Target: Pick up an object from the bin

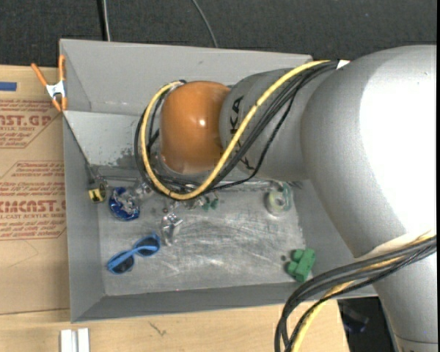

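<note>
The end effector (pixel 169 226) hangs just right of and behind the blue toy sunglasses (pixel 133 254), the nearest thing on the bin (pixel 83 259) floor. Whether it is spread or pressed together cannot be told. The sunglasses are probably light, stiff, slippery plastic, so grip across the bridge. Just behind them lies 1 small blue item (pixel 123 204). A green block (pixel 301 264) sits well to their right. Nothing appears to obstruct access.

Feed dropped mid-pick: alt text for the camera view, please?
The gripper is down in the bin, close beside blue sunglasses. A blue lump lies to its left and a green block at the near right.
</note>
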